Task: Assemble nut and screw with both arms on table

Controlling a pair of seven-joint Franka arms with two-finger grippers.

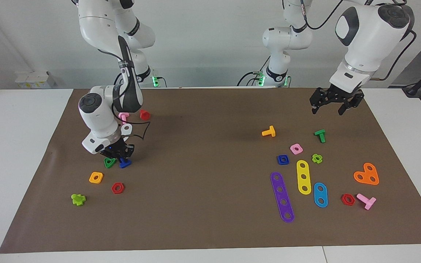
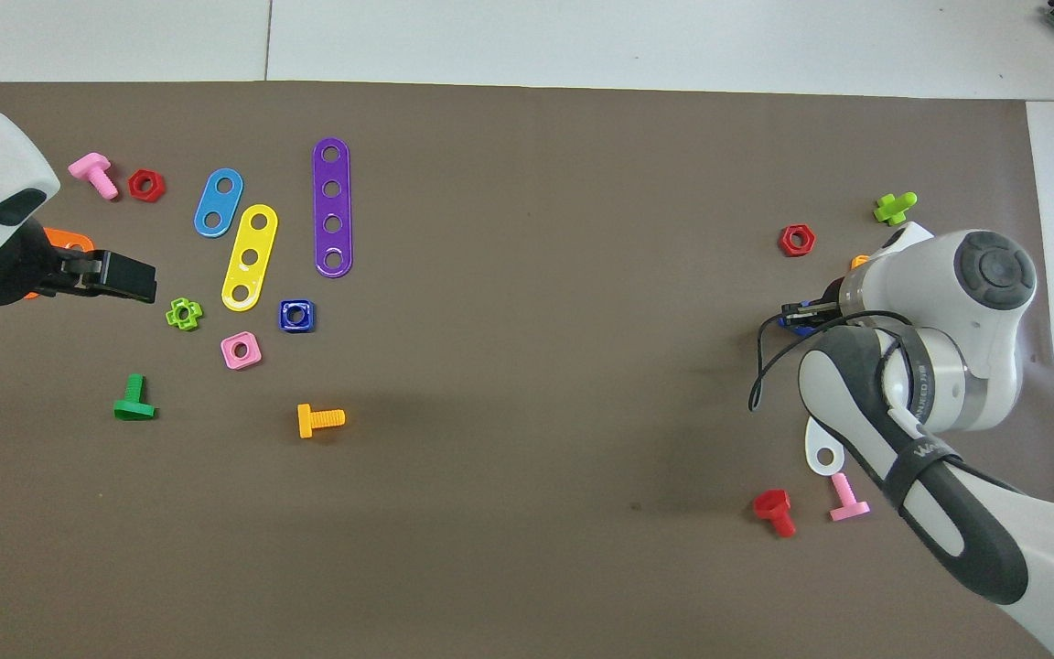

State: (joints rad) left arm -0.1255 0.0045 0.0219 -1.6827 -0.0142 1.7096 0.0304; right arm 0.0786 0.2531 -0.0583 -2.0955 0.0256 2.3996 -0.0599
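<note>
You have the white table (image 1: pixel 20 153) with its brown mat (image 1: pixel 210 219) covering most of the surface; the two arms come down over the mat's two short edges.

The right arm (image 1: pixel 101 117) bends low over the mat near its own short edge; the right gripper (image 1: pixel 119 155) is down at the mat with its jaws closed on the screw (image 1: pixel 124 163), whose blue triangular head shows just under the fingertips; in the overhead view only a blue sliver shows under the wrist; a green triangular nut (image 1: pixel 109 162) lies just beside the screw, toward the mat's short edge.

The left arm (image 1: pixel 367 40) waits; the left gripper (image 1: pixel 336 104) hangs in the air over the mat's corner nearest its base, jaws wide apart and holding nothing.

The nut (image 1: pixel 283 159) lies flat on the mat in the left arm's half, hole up, well apart from both grippers; a pink square nut (image 1: pixel 296 148) sits near it, closer to the robots; a purple strip (image 1: pixel 282 197) and a yellow strip (image 1: pixel 303 177) lie just beside it, farther from the robots.

An orange square nut (image 1: pixel 96 177) and a red hex nut (image 1: pixel 117 188) lie near the screw, farther from the robots.
</note>
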